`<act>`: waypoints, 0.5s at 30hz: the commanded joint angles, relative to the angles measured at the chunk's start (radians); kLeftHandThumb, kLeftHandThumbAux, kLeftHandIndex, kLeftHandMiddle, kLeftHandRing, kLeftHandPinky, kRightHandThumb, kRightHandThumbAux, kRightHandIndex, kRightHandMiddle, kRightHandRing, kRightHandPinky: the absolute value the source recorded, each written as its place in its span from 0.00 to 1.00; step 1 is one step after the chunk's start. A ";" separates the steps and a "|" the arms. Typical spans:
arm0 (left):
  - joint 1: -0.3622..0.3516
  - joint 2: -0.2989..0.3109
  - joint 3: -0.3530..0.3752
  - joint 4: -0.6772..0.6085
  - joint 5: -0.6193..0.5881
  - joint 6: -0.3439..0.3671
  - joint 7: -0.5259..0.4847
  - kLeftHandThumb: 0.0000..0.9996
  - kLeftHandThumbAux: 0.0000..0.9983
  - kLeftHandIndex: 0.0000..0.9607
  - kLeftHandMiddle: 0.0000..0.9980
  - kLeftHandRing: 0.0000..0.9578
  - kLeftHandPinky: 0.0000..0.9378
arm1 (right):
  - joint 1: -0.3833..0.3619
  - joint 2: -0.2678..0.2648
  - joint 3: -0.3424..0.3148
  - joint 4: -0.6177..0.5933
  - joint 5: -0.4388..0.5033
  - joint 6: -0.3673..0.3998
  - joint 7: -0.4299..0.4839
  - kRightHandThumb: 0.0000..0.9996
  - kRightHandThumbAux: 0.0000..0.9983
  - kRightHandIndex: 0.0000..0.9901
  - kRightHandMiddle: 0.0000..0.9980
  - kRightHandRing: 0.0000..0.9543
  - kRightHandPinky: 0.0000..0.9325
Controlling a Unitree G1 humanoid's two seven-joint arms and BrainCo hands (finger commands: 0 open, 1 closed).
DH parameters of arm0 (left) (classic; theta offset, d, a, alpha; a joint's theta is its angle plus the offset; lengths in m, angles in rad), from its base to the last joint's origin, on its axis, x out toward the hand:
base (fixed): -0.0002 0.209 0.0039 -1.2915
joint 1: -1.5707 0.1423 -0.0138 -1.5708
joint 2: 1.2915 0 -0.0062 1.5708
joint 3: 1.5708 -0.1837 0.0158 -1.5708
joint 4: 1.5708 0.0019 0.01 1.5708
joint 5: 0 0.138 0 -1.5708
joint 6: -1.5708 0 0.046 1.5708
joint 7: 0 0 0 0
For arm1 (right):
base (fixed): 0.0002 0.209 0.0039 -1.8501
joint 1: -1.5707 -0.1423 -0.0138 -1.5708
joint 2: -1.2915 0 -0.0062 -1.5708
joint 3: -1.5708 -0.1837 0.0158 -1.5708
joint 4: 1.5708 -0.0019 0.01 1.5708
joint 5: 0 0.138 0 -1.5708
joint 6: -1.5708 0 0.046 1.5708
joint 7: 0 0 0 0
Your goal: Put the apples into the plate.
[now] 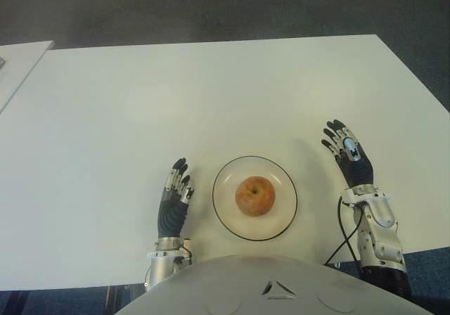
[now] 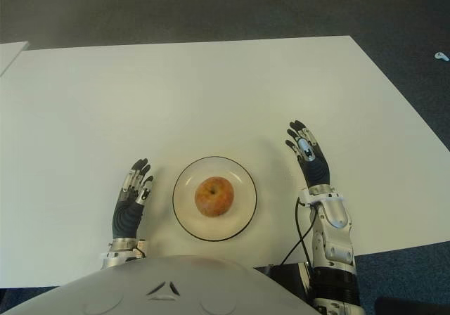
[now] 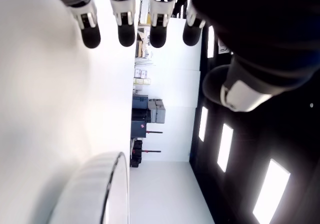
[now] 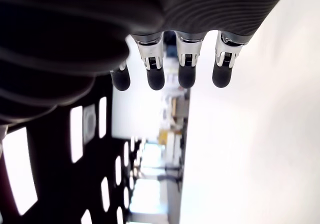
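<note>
The apple sat in the plate. Both hands, left at 9 o'clock, right at 2, were released, empty. A careless withdrawal could nudge the plate.

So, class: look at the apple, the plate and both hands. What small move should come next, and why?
Probably none beyond keeping both hands clear: the only apple in view already sits on the plate, and the left robot hand and right robot hand flank it, open and empty.
</note>
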 commanded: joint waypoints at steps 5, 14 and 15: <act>-0.013 -0.038 0.024 0.045 -0.030 -0.036 0.039 0.08 0.48 0.01 0.03 0.00 0.00 | 0.046 0.082 -0.039 0.000 0.050 -0.004 -0.037 0.16 0.38 0.16 0.14 0.09 0.12; 0.007 -0.047 0.023 0.028 -0.042 -0.043 0.055 0.09 0.47 0.03 0.04 0.01 0.02 | 0.085 0.099 -0.052 0.013 0.048 -0.035 -0.004 0.17 0.40 0.17 0.16 0.11 0.14; 0.009 -0.053 0.021 0.028 -0.055 -0.048 0.053 0.09 0.47 0.03 0.04 0.01 0.02 | 0.091 0.102 -0.052 0.025 0.048 -0.050 0.005 0.17 0.40 0.17 0.16 0.12 0.14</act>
